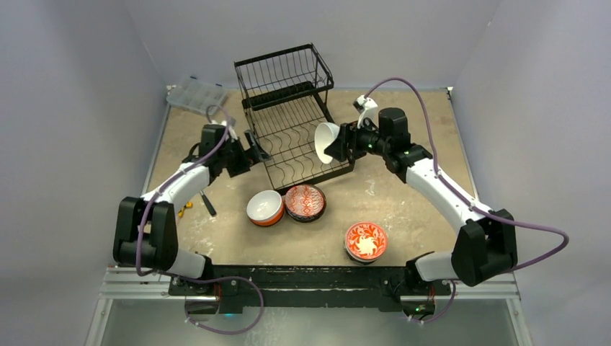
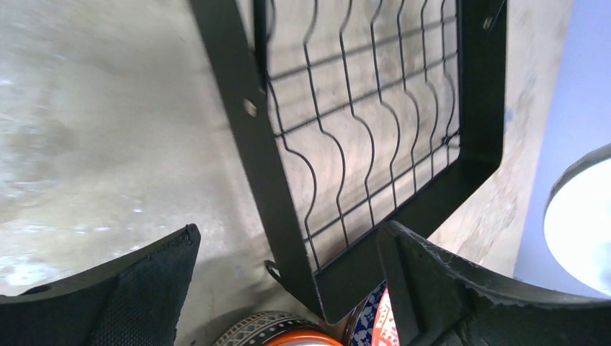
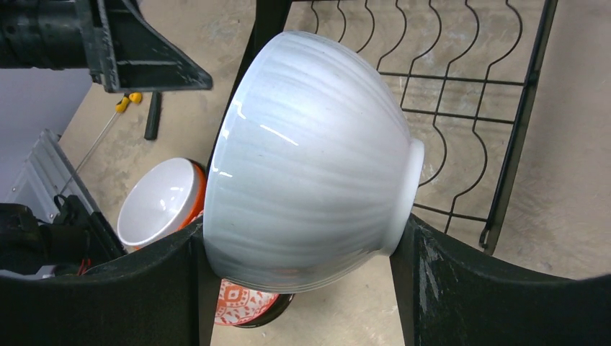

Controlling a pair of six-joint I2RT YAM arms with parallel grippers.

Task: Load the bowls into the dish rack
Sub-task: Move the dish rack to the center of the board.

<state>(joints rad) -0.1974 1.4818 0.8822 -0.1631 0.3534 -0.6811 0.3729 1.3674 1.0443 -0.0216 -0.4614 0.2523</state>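
Clamping a white bowl (image 3: 310,158) sideways, right tool (image 3: 295,236) overhangs dish rack (image 1: 288,108); left tool (image 2: 288,231) gapes.

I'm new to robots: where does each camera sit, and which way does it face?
Top: above and behind the arms, looking down on the table; both arms show.
Left wrist: on the left arm, facing the dish rack past its open fingers.
Right wrist: on the right arm, facing the white bowl its fingers clamp.
Shared: both wrist views show the rack's wires.
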